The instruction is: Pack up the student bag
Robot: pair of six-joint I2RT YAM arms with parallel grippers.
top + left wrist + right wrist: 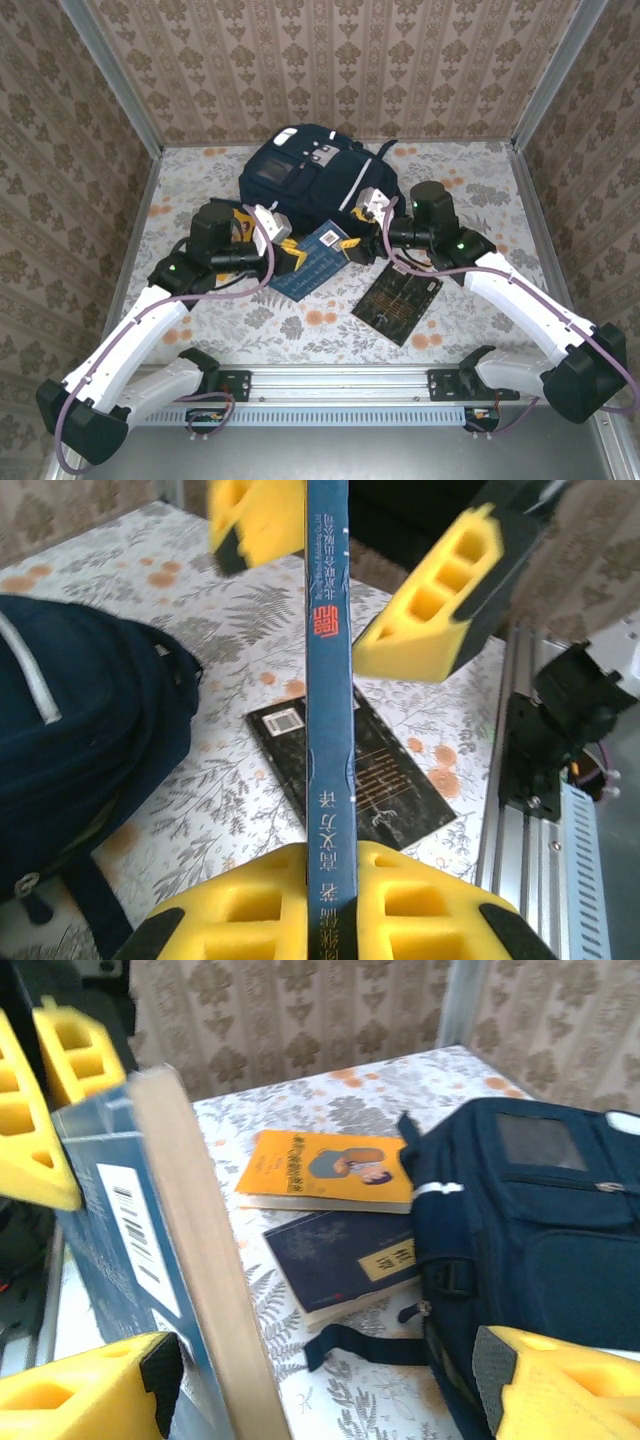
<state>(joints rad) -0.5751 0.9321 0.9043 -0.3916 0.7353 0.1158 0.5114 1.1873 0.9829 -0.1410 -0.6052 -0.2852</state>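
The student bag [310,170] lies at the back middle of the table, navy with white patches; it also shows in the left wrist view [80,750] and the right wrist view [530,1220]. My left gripper [288,254] [330,900] is shut on the spine of a blue book [322,258] [328,680], holding it above the table in front of the bag. My right gripper [352,243] [320,1400] stands open at the book's other end [130,1250]. One finger [80,1400] is beside the cover and the other [560,1380] is far off over the bag.
A black book [398,303] [350,770] lies flat on the table at the near right. An orange book [325,1165] and a dark navy book [345,1255] lie beside the bag, by a loose strap [370,1345]. Wallpapered walls enclose the table.
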